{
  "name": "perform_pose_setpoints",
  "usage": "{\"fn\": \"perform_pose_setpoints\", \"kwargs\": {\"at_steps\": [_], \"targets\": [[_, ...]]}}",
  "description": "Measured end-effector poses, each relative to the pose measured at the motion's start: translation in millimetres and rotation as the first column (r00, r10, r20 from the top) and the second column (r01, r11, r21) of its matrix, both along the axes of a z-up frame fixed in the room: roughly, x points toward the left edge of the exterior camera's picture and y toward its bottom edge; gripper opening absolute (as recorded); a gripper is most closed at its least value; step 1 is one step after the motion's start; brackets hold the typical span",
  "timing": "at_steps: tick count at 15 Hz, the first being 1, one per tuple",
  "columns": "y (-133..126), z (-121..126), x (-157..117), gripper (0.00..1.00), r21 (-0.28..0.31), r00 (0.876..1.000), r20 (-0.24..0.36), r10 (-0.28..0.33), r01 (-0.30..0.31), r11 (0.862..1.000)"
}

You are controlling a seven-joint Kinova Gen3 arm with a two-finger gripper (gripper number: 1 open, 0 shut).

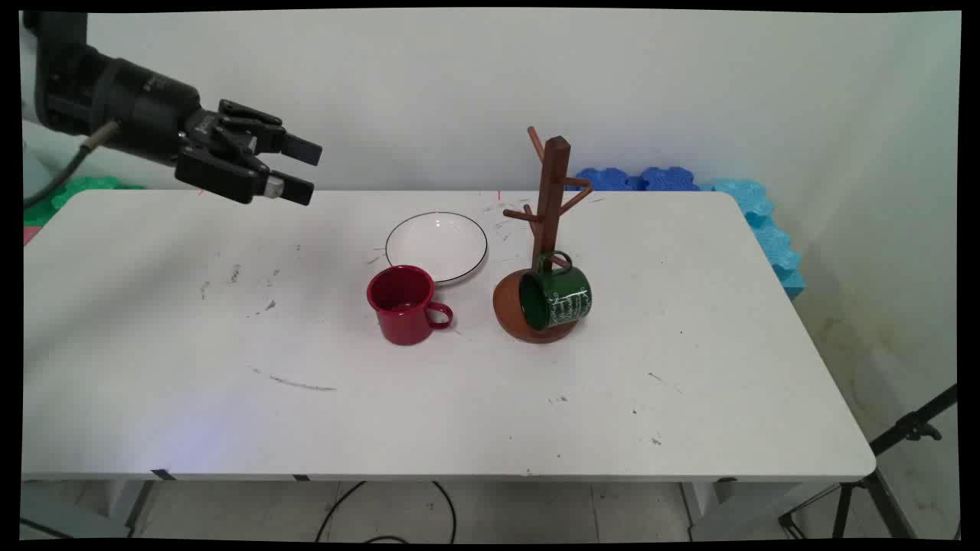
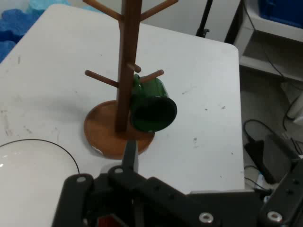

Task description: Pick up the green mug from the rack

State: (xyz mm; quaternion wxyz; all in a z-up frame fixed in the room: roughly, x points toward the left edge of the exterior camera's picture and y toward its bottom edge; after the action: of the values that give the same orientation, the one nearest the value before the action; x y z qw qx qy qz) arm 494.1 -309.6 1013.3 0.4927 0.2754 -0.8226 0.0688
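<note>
Hanging above the table's [image 1: 153,344] far left part, clear of everything on it: one black two-finger gripper [image 1: 303,168], fingers spread with a clear gap between them, nothing held. Fingers point toward the table's middle. Nearest item to it, though well apart: one white plate [image 1: 436,246] with a thin dark rim, lying flat near the table's middle, toward the far side; in the hand view only an arc of it [image 2: 33,175] shows at lower left. Just in front of the plate, at its near left edge and overlapping it in the main view: one red mug [image 1: 403,304], upright, mouth up, handle toward the right. Right of the mug: one brown wooden mug tree [image 1: 553,200], upright post with slanted pegs on a round base; the hand view shows post and base [image 2: 124,85] straight ahead. On a low peg of the tree: one dark green mug [image 1: 556,297] with white markings, hung by its handle, tipped on its side, mouth toward the left, body over the base; seen in the hand view [image 2: 152,108] right of the post. Behind the table's far right edge: blue foam pieces [image 1: 689,184] against the wall.
</note>
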Motion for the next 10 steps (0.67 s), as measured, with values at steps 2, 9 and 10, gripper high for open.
{"fn": "perform_pose_setpoints", "kwargs": {"at_steps": [2,9,10], "targets": [[1.1,-6.2,1.7,1.00,-0.014,1.000,-0.012,0.012,-0.012,1.000],[-0.6,-15.8,1.2,1.00,-0.016,0.998,-0.020,0.051,-0.052,0.999],[-2.5,-14.8,-2.2,1.00,-0.005,0.998,-0.020,0.064,-0.064,0.998]]}}
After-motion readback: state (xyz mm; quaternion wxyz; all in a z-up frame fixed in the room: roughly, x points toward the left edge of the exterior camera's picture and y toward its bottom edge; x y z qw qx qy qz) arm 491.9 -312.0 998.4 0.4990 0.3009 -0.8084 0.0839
